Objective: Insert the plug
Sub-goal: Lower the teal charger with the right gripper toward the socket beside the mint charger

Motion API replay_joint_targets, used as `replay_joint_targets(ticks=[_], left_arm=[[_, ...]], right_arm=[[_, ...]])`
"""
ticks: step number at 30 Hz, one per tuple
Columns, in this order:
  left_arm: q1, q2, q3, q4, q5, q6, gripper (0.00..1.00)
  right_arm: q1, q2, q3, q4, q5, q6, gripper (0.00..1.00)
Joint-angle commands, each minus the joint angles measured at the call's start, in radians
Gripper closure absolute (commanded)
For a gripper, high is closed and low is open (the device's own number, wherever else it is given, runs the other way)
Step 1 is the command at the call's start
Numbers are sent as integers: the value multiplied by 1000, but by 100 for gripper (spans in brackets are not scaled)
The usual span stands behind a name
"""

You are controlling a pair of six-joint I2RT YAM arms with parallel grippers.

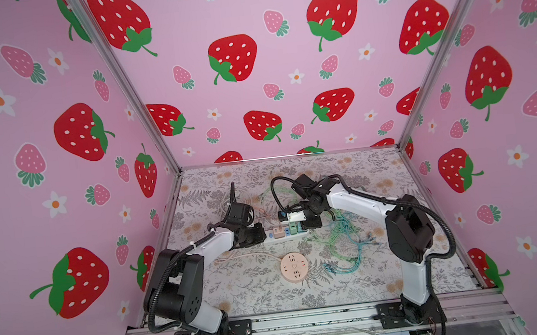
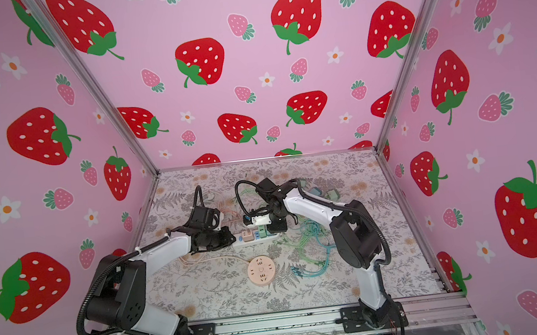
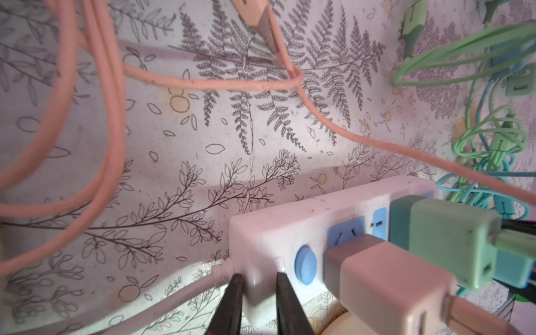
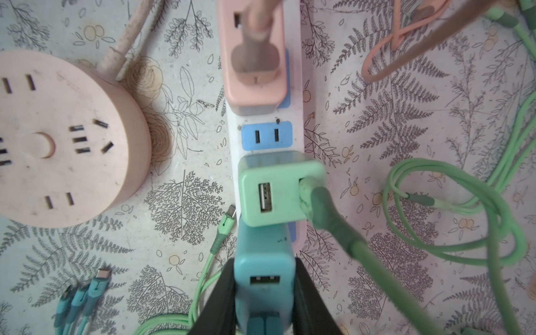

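Fern-print paper desk (image 1: 260, 298) | my left gripper (image 3: 257, 288) clamps glossy white power strip (image 3: 261, 232) at cord end | my right gripper (image 4: 264, 290) clenched on boxy teal plug (image 4: 261, 258), over strip's far end, beside mint adapter (image 4: 278, 194)

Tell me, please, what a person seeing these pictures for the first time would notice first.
The strawberry walls around the cell catch the eye first. Next comes the white power strip in the middle of the table: the left gripper clamps its cord end, while the right gripper is shut on a teal adapter at its other end, beside a green adapter. A round pink socket lies nearer the front.
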Motion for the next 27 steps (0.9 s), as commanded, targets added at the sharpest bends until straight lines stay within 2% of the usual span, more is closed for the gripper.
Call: replay_joint_targets(ticks=[1, 14, 20, 24, 27], left_arm=[[5, 29, 26, -21, -20, 21, 77], [5, 15, 26, -34, -26, 33, 78], [5, 10, 22, -38, -33, 36, 78], [5, 10, 27, -44, -32, 40, 78], [4, 12, 33, -44, -34, 42, 78]], right_arm=[[6, 51, 20, -25, 25, -26, 86], [16, 140, 29, -37, 93, -26, 86], [15, 149, 22, -21, 86, -23, 85], [16, 116, 14, -11, 68, -9, 80], [16, 85, 19, -3, 59, 15, 70]])
